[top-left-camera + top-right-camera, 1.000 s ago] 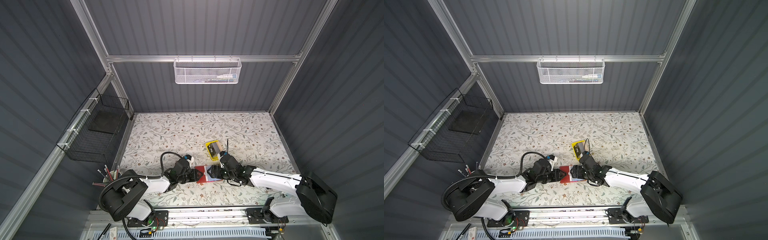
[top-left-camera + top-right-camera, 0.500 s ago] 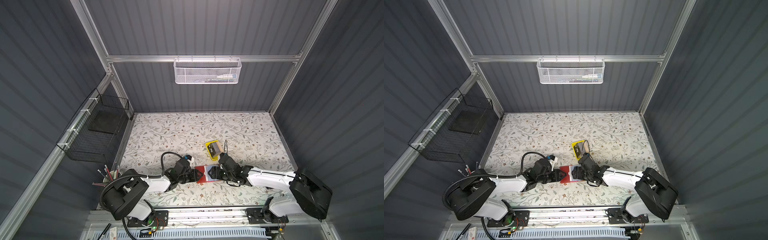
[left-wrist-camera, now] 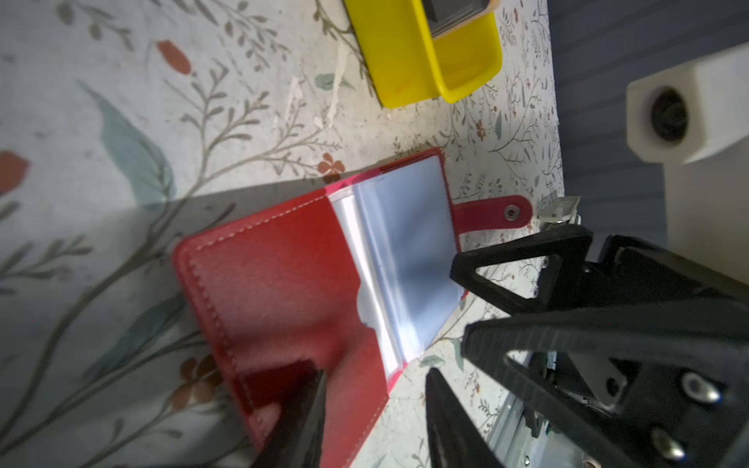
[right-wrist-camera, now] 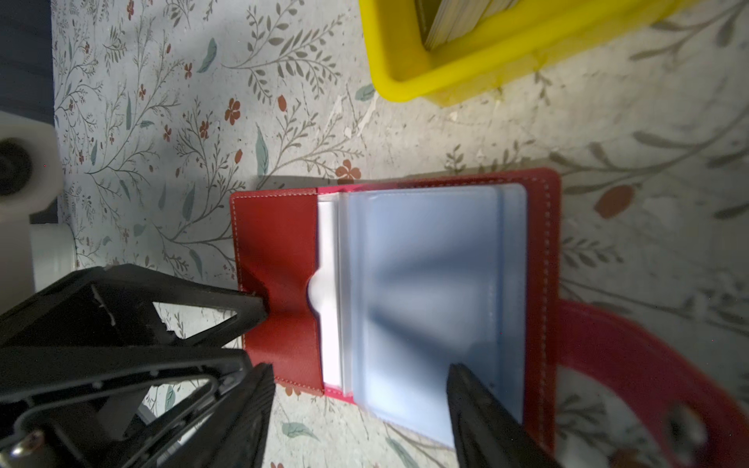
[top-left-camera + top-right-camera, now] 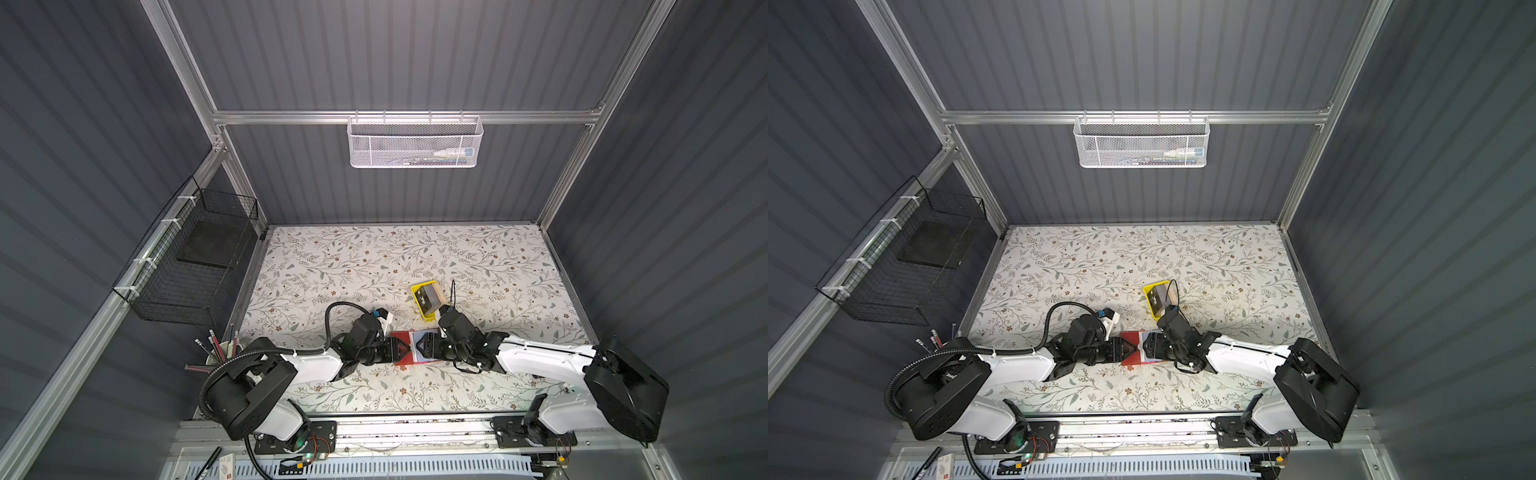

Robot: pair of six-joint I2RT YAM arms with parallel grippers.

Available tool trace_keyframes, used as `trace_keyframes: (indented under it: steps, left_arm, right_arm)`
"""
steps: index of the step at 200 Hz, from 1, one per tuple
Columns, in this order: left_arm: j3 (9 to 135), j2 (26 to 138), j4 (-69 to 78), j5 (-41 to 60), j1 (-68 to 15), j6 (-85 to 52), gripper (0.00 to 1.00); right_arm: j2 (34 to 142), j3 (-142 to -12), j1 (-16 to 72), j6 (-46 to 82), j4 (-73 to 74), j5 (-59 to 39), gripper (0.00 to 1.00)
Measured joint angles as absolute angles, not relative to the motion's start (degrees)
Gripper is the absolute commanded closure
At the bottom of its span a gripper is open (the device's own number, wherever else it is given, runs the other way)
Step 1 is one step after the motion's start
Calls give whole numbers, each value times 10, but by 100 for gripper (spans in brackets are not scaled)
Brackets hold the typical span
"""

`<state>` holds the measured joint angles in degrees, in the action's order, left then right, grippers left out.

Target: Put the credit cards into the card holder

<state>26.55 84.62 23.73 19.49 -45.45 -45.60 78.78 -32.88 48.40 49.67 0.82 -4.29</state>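
Card holder [image 4: 279, 243] lies open, possibly pinned.

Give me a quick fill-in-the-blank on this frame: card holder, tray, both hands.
1. The card holder lies ____ on the table, its clear pockets showing.
2. The remaining credit cards stand in a tray coloured ____.
3. In both top views the card holder lies ____ the left hand and the right hand.

Missing words: open; yellow; between.
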Motion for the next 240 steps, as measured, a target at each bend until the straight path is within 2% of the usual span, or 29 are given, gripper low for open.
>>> trace_keyframes:
  steps: [108,240]
  left_arm:
    - [315,922,229,208,-473,-452,61]
    - [307,902,223,196,-477,-452,61]
  right_arm:
    - [767,-321,484,495,8,-41,25]
    - [759,-300,484,494,22,-52,21]
